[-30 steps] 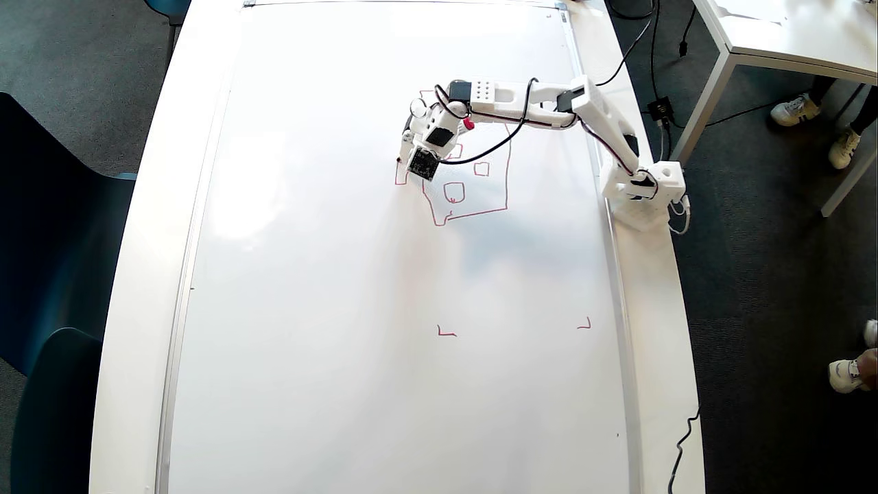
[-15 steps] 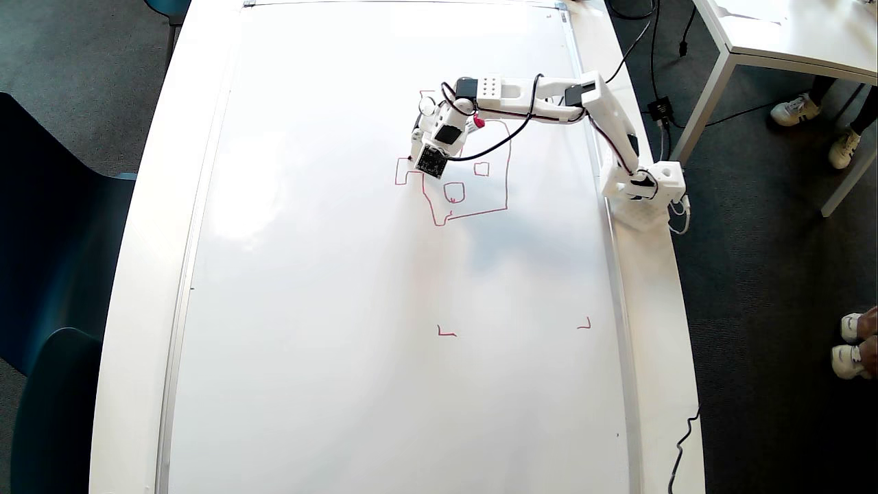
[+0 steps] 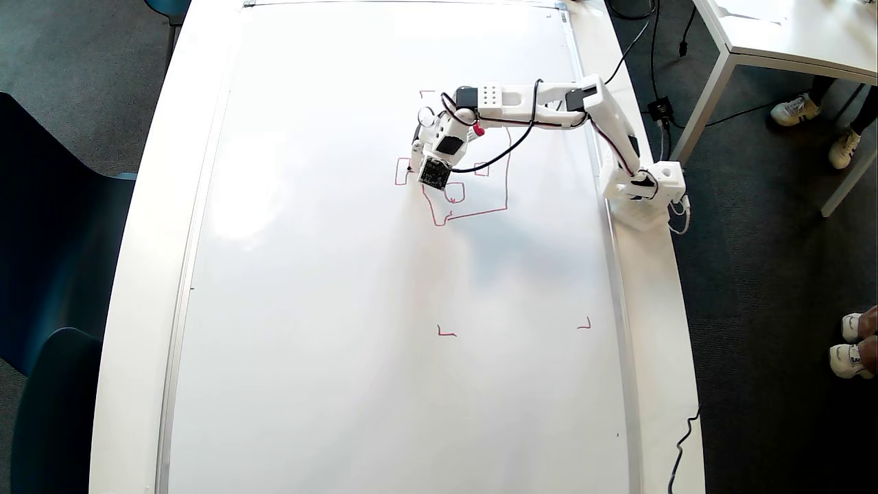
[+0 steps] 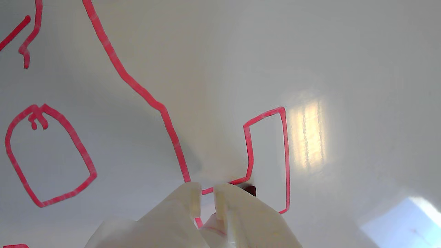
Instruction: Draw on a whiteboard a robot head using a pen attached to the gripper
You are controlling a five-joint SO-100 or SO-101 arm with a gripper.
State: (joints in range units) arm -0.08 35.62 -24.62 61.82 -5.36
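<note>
The worktop [image 3: 651,329] carries the board [image 3: 329,288], which spreads wide under the hand [image 3: 420,156]. The arm [image 3: 549,103] reaches in from the right edge in the overhead view. The red head [image 3: 480,199] lies on the board directly beneath and to the right of the hand; its small side box [image 4: 267,155] sits just ahead of the fingertips in the wrist view. The two white fingers [image 4: 187,199] stand nearly closed, a narrow slit between them. The pen [image 3: 477,129] is fixed to the hand, its dark tip [image 4: 250,190] touching the board beside the box line.
</note>
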